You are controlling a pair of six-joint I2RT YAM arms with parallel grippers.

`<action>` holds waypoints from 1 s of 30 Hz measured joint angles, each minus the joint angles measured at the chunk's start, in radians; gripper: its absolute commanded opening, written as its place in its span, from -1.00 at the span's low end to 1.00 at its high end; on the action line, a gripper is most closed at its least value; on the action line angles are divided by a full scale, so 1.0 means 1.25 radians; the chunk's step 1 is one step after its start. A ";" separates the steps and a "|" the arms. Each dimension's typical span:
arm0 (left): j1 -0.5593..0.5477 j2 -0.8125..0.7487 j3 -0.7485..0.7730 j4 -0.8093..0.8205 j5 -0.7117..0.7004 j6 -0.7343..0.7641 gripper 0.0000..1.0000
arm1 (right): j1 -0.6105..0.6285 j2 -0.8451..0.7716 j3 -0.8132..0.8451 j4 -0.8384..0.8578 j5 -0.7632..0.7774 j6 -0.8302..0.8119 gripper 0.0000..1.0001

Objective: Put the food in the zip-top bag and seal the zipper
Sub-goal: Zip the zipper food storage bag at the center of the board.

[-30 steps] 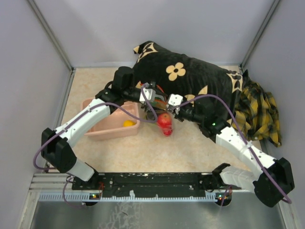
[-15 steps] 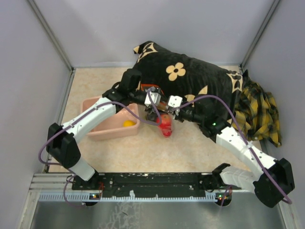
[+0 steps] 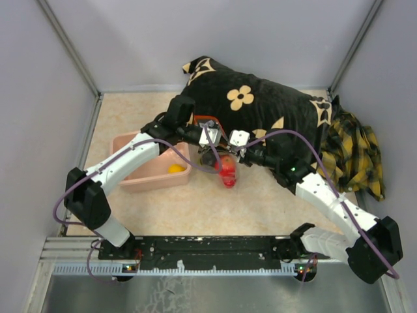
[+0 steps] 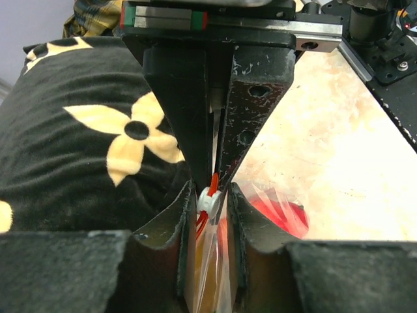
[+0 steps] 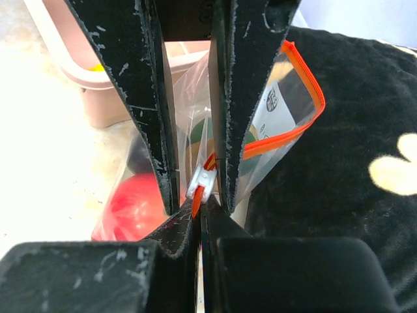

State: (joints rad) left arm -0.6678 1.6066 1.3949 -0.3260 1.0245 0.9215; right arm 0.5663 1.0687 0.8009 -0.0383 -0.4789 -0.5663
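- The desk in front of the arms shows no loose food that I can see.
- Left of the middle, the pink tub holds one yellow piece. It is outside the bag, so if it counts as food, the filling is not finished.
- Just right of the tub, the bag is held by its top edge. A red piece and something dark lie inside, so most of the loading looks done.
- The right end effector is pressed together, pinching the zipper at its end, right beside the white slider.
- The left end effector faces it, with its jaws drawn narrow on either side of the slider. Whether they already press it I cannot tell.
- The slider sits at the pinched end and the orange strip bows away to the back left, so the sealing pull seems not yet made.
- Farthest back, the black flowered cushion lies just behind the bag.
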 measured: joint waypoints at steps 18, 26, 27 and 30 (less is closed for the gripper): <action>-0.004 -0.003 0.017 -0.079 -0.091 0.062 -1.00 | -0.002 -0.017 -0.001 -0.034 0.027 -0.012 -1.00; 0.020 -0.009 0.027 -0.111 -0.132 0.070 -1.00 | -0.003 -0.055 -0.002 -0.059 0.042 -0.026 -1.00; 0.026 -0.010 0.027 -0.116 -0.139 0.072 -1.00 | -0.005 -0.061 -0.002 -0.064 0.042 -0.027 -1.00; 0.043 -0.013 0.027 -0.123 -0.160 0.074 -1.00 | -0.012 -0.076 -0.002 -0.074 0.047 -0.029 -1.00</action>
State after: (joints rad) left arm -0.6144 1.5902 1.4284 -0.4797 0.8246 1.0138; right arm 0.5510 0.9737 0.7982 -0.1314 -0.4206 -0.6029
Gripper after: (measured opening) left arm 0.137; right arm 0.002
